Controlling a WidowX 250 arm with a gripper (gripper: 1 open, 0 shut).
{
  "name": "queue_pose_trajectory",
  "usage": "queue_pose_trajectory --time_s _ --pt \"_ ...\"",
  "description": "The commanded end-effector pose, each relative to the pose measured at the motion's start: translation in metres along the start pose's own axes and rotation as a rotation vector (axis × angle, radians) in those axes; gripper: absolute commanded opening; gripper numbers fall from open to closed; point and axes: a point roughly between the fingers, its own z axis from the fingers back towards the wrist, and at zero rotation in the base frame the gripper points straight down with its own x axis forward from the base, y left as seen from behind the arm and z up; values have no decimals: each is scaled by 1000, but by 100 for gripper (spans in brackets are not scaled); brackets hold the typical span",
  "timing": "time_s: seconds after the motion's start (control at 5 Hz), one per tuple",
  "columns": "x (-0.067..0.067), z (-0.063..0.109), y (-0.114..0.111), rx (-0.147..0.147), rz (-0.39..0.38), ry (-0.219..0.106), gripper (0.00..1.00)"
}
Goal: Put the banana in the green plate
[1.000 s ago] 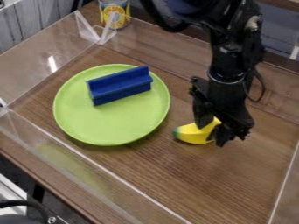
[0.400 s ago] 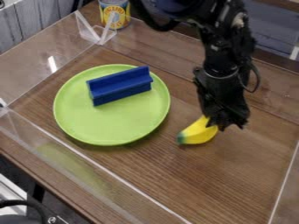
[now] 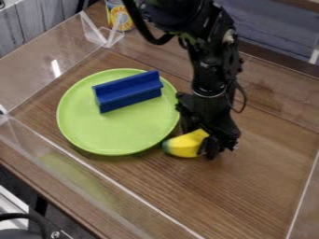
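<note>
No brand or lettering can be read anywhere; the yellow can (image 3: pixel 119 14) at the back edge carries a blue printed patch, too small and blurred to make out.

The black robot arm (image 3: pixel 210 58) comes in from the top of the view, bends over the middle of the counter (image 3: pixel 249 201) and drops almost straight down, its wrist vertical and the gripper (image 3: pixel 200 142) pointing at the wooden surface. The jaws stand low on either side of the banana (image 3: pixel 187 145), whose yellow body shows to the left of the dark fingers with the greenish tip toward the plate. They seem to grasp the banana, though the fingers hide the contact.

The banana sits at the right-hand rim of the green plate (image 3: pixel 88 126), just touching or overlapping its edge, not inside it. A blue rectangular block (image 3: pixel 129 90) lies on the plate's upper half. Clear plastic walls (image 3: pixel 25 149) fence the counter.
</note>
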Motion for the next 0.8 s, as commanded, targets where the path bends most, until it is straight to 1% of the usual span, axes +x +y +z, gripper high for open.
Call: queue_pose_trajectory --time_s 0.0,0.2,0.4,0.6 --pt "-1 11 -8 3 47 -8 0" --pt "-3 22 -13 12 92 -9 0" --pt "1 32 -3 20 86 -1 0" --pt "9 44 7 27 82 -9 0"
